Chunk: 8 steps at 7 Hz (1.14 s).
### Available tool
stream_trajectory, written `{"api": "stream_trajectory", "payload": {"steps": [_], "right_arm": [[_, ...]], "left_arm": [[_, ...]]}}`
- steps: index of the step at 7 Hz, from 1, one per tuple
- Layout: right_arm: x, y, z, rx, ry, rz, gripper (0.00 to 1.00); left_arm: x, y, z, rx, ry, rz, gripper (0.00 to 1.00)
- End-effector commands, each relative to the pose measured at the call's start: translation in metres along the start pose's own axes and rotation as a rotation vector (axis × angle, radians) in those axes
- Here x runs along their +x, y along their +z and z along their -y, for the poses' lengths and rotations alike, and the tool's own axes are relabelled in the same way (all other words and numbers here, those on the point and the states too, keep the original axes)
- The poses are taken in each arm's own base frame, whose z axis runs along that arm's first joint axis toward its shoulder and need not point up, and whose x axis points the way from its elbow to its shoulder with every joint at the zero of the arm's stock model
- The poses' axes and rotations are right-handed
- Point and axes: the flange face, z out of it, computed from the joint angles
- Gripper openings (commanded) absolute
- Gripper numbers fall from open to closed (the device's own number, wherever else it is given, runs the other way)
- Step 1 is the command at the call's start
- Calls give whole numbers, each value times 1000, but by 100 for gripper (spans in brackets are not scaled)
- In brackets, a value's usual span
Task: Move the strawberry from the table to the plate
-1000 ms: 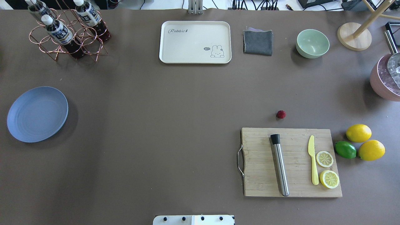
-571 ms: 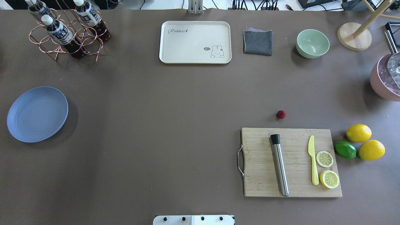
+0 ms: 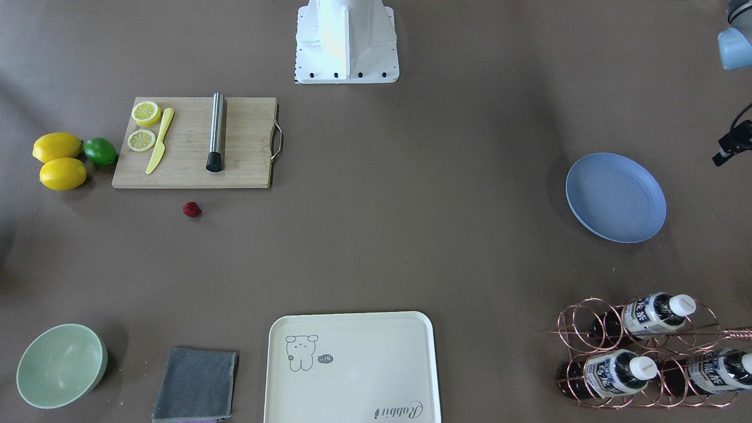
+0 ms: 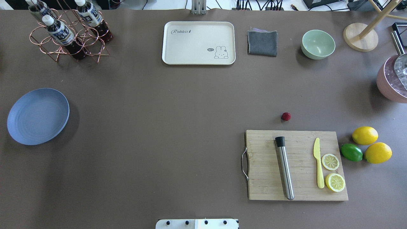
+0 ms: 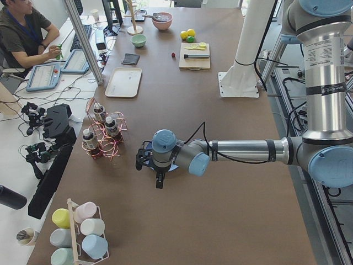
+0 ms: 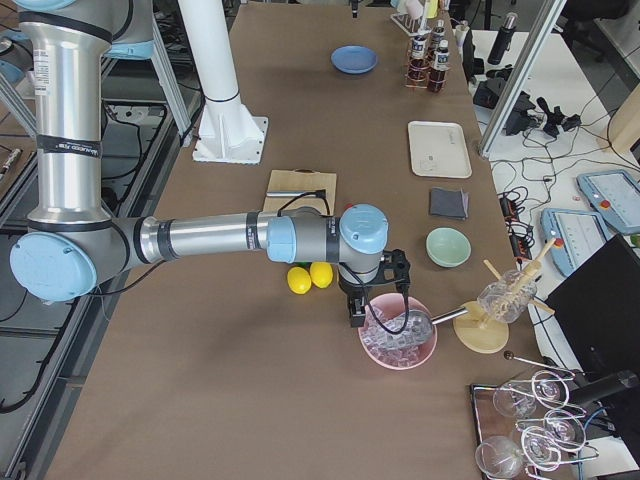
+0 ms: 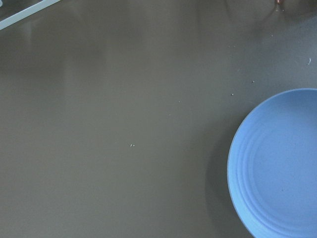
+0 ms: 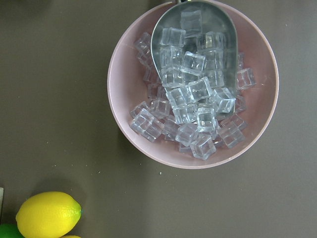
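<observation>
The strawberry (image 4: 286,116) lies on the brown table (image 4: 175,127), just beyond the cutting board's far edge; it is also in the front-facing view (image 3: 191,209). Far off at the table's left end rests the light-blue plate (image 4: 38,116), with nothing on it (image 3: 615,197). My left gripper (image 5: 159,183) hangs well above the table near the plate, whose edge fills the right of the left wrist view (image 7: 277,163). My right gripper (image 6: 353,318) hovers over a pink bowl of ice. Both grippers are open. No fingers show in either wrist view.
A wooden cutting board (image 4: 264,178) carries a steel muddler, a yellow knife and two lemon slices. Two lemons and a lime (image 4: 351,152) lie to its right. The pink ice bowl (image 8: 124,114), green bowl (image 4: 318,44), grey cloth, cream tray (image 4: 198,43) and bottle rack (image 4: 68,35) line the far edge.
</observation>
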Motion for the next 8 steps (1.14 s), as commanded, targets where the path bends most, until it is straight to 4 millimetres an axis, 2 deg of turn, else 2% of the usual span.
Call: {"api": "stream_trajectory", "payload": {"steps": [1,2,4,5,6,7,8], "right_arm": [[-4,-3,1,8,-9,1,100],[-4,-3,1,8,-9,3,100],[-5,-4,2,10,-12,3,100],[-6,-5,2,12,-14,3,100],[-7,-7,3,14,-16,2,100],[-7,-7,3,14,-16,2,100],[-7,-7,3,14,-16,2,100]], "left_arm": [[25,66,4,34,-31,-21,97],[50,85,9,23,-43,-24,97],[51,99,11,12,-44,-9,95],[47,111,7,25,-26,3,91],[51,117,3,19,-12,-5,87],[54,115,4,24,-21,-9,68],[57,114,5,27,-56,-17,44]]}}
